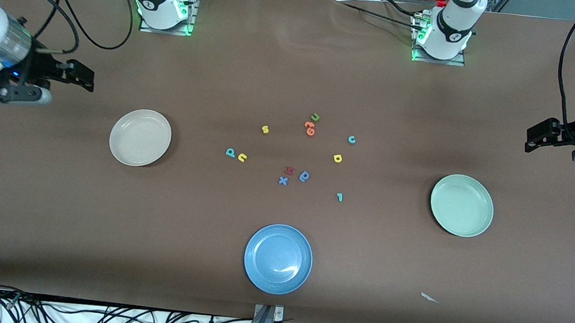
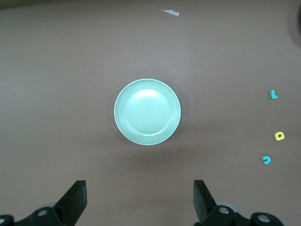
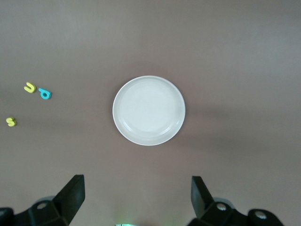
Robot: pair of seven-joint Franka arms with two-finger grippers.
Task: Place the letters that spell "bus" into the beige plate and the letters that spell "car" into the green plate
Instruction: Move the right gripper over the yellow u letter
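The beige plate (image 1: 140, 137) (image 3: 148, 110) lies toward the right arm's end, the green plate (image 1: 462, 205) (image 2: 147, 111) toward the left arm's end; both hold nothing. Between them lie the teal b (image 1: 230, 152), yellow u (image 1: 242, 157), yellow s (image 1: 265, 129), teal c (image 1: 352, 139), yellow a (image 1: 337, 158) and teal r (image 1: 339, 197). My right gripper (image 1: 85, 79) (image 3: 137, 188) hangs open over bare table beside the beige plate. My left gripper (image 1: 533, 139) (image 2: 139, 193) hangs open over bare table beside the green plate. Neither holds anything.
A blue plate (image 1: 278, 258) sits nearest the front camera. Among the letters lie a green u (image 1: 315, 117), orange letters (image 1: 310, 128), a red letter (image 1: 289, 170), a darker blue round letter (image 1: 305, 176) and a blue x (image 1: 282, 181). A paper scrap (image 1: 429, 298) lies near the front edge.
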